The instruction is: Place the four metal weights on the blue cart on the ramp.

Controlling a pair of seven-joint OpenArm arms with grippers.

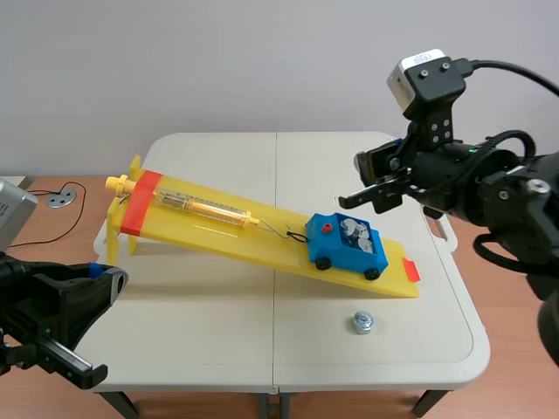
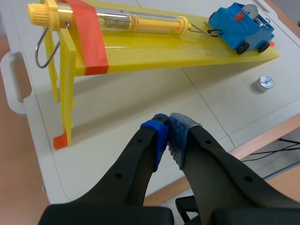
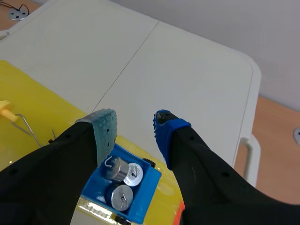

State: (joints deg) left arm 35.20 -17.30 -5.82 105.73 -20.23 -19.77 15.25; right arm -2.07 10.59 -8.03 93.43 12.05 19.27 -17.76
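On the desk [image 1: 218, 349], robot-side of the ramp's [image 1: 218, 229] low end and the three-laden cart [image 1: 345, 246], the last weight [image 1: 362, 322] stands upright, nearer the right fingers [image 3: 105, 133], released above the cart, than the clenched left fingers [image 2: 161, 138].

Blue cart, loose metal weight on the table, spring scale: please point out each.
Blue cart [image 1: 343, 251], scene view, its side wall.
Loose metal weight [image 1: 362, 322], scene view, its top.
Spring scale [image 1: 205, 208], scene view, its clear tube.

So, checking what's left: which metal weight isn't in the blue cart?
The small silver weight alone on the white table, beside the yellow ramp; the other weights sit inside the blue cart.
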